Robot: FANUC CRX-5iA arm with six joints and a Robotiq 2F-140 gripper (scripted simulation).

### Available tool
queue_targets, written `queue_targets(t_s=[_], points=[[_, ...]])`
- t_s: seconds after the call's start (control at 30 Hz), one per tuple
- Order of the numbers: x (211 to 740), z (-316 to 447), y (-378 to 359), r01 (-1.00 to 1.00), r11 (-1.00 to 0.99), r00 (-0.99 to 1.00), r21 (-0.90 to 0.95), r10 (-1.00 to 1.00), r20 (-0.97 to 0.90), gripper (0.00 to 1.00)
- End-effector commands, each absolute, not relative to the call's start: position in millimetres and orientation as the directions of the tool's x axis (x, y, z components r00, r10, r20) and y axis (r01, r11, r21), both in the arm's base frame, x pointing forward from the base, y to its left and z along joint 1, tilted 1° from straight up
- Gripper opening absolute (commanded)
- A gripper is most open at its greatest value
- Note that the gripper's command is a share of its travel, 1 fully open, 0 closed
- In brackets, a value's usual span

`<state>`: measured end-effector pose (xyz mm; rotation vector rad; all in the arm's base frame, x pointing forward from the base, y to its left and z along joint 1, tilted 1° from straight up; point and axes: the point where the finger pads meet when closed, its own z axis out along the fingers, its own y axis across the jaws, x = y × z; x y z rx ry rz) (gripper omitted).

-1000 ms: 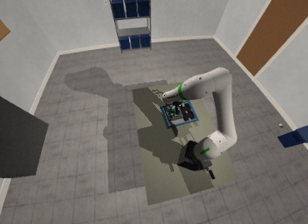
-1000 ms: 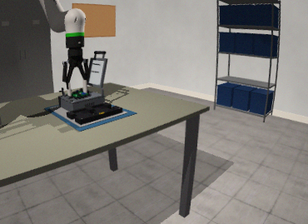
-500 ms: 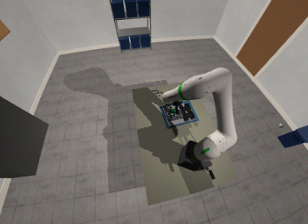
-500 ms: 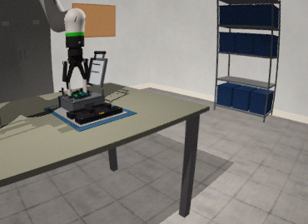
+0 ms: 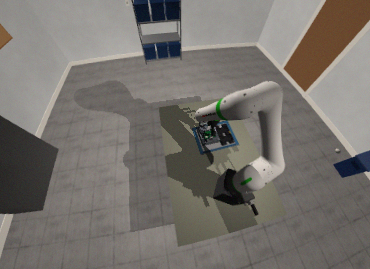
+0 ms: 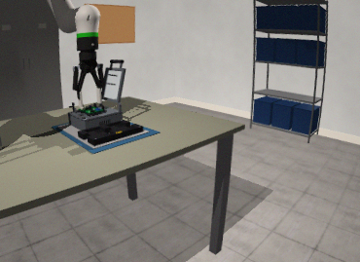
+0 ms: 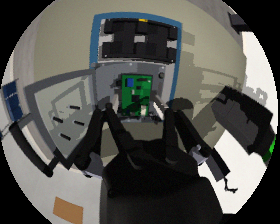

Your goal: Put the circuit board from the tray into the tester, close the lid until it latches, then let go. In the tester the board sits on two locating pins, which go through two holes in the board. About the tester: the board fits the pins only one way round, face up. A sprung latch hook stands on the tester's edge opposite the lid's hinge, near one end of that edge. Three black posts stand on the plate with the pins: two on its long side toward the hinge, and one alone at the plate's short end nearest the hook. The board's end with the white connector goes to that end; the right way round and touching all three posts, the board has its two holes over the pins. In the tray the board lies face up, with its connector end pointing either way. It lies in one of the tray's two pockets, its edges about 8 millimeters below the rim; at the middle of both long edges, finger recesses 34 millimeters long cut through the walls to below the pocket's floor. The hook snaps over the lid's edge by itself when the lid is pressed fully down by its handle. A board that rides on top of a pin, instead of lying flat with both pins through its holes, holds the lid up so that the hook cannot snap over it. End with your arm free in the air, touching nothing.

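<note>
And there was the circuit board (image 5: 208,134) (image 6: 92,110) (image 7: 136,95), green side up inside the grey tester (image 6: 97,121) (image 7: 105,82), its blue component toward the black tray (image 5: 227,133) (image 6: 127,132) (image 7: 142,52) and a pale part at the opposite end! Whether both pins had come through its holes, the views were too coarse to tell. Right over it came the gripper (image 5: 204,124) (image 6: 90,102) (image 7: 136,99), pointing down, its fingers parted and clenching nothing: one pale fingertip to each side of the board, with a strip of grey showing between board and fingers in the wrist view. Whether a tip touched the tester was too small to judge.

Out to the side, the lid (image 6: 114,85) (image 7: 62,85) stood open, tilted back, its dark handle (image 6: 117,61) (image 7: 32,152) up at the free edge; so the closing was still to be done! Just beside the tester lay the tray, and no board could be made out in it. Tester and tray shared the blue-bordered mat (image 5: 201,146) (image 6: 94,149) (image 7: 95,40) on the olive table (image 5: 190,198) (image 6: 195,134) (image 7: 60,45). Above it all, the white arm (image 5: 271,133) (image 6: 88,18) reached across, and well beyond the table rose the rack (image 5: 180,23) (image 6: 323,71) of blue bins.
</note>
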<state>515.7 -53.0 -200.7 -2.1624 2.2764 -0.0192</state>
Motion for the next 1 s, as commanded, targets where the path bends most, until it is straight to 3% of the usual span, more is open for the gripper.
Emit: queue_targets(t_s=[0.0, 0.97], points=[[516, -189, -53, -0.999, 0.051, -0.051, -0.01, -0.999, 0.007, 0.58], [514, -58, -52, -0.999, 0.051, -0.051, -0.01, -0.999, 0.007, 0.58]])
